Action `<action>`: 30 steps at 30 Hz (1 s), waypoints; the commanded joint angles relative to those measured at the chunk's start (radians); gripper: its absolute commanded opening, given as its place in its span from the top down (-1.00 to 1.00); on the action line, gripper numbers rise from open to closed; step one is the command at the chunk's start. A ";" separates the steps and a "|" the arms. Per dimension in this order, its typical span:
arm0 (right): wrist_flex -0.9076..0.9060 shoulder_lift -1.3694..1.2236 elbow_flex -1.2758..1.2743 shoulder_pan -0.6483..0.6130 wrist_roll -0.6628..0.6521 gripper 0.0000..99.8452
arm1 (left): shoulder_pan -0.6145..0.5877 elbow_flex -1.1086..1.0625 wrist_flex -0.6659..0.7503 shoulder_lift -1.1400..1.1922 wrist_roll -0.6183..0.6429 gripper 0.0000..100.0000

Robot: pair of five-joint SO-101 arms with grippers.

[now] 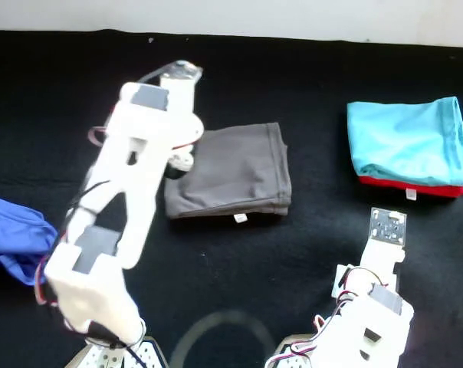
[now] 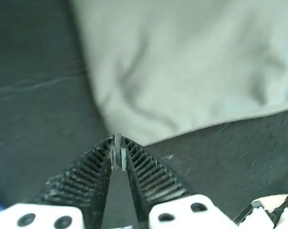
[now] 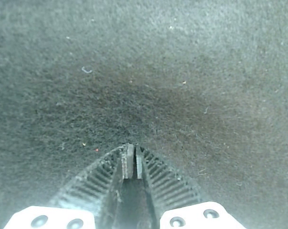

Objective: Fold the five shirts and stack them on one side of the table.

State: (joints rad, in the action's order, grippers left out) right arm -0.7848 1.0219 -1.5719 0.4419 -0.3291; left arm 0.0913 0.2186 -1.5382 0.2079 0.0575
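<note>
The folded grey shirt (image 1: pixel 235 172) is lying mid-surface (image 1: pixel 308 253). The left claw (image 2: pixel 118 152) is sitting just at the grey shirt's edge, fingers pressed together, nothing seen between them. The right claw (image 3: pixel 131 162), likewise pressed together, is pointing at bare surface well apart from the grey shirt. A cyan shirt (image 1: pixel 408 138) is lying on a red shirt (image 1: pixel 408 186) toward the right arm's side of the grey shirt; a crumpled blue shirt (image 1: pixel 13 234) is lying on the opposite side.

black felt table (image 1: pixel 308 69), pale wall (image 1: pixel 293 15) behind

The blue shirt (image 1: pixel 13 234) runs off the edge; red shirt (image 1: pixel 438 188) (a strip shows) hides under cyan shirt (image 1: pixel 408 138).
</note>
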 commanded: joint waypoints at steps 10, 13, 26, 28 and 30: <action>-0.318 0.001 0.309 -0.179 -0.025 0.98 | -0.349 -0.739 0.446 -0.314 -0.178 0.97; -0.403 -0.008 0.489 -0.257 -0.025 0.98 | -0.378 -0.983 0.680 -0.394 -0.206 0.97; -0.702 -0.562 1.293 -0.549 0.308 0.69 | -0.438 -1.221 0.919 -0.473 -0.256 0.97; -0.748 -0.688 1.411 -0.613 0.373 0.68 | -0.438 -1.221 0.919 -0.472 -0.256 0.97; -0.791 -0.816 1.515 -0.673 0.454 0.67 | -0.438 -1.221 0.919 -0.470 -0.256 0.98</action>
State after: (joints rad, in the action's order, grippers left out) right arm -1.5213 0.3682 -0.2386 -0.1504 0.0238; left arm -0.3368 -0.9996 -0.6391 -0.2647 -0.1895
